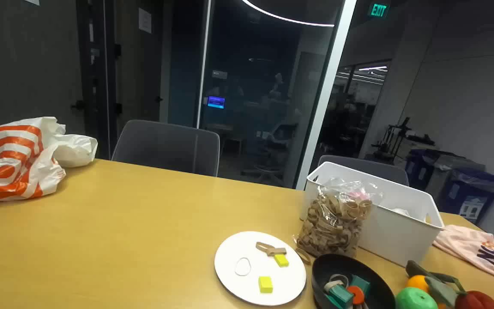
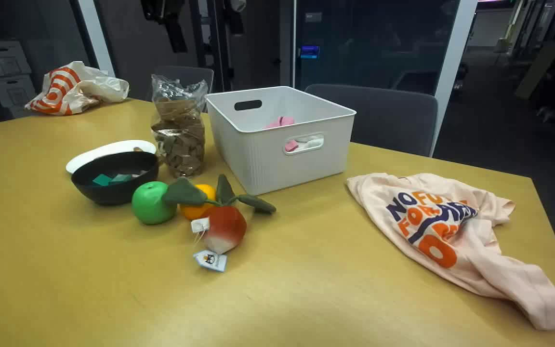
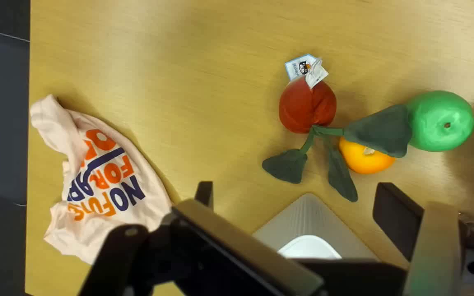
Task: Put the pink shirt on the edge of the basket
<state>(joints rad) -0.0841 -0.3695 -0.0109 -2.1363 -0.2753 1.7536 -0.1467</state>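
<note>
The pale pink shirt with orange and dark blue lettering lies crumpled on the table, near its edge, in both exterior views. It is at the left in the wrist view. The white basket stands upright beside the shirt, apart from it in an exterior view. Only a corner of the basket shows between the fingers in the wrist view. My gripper is open and empty, above the basket corner. Its dark fingers show at the top of an exterior view, high above the table.
A red plush vegetable, an orange and a green apple lie before the basket. A black bowl, white plate and bag of brown bands stand beside it. Pink items are inside the basket.
</note>
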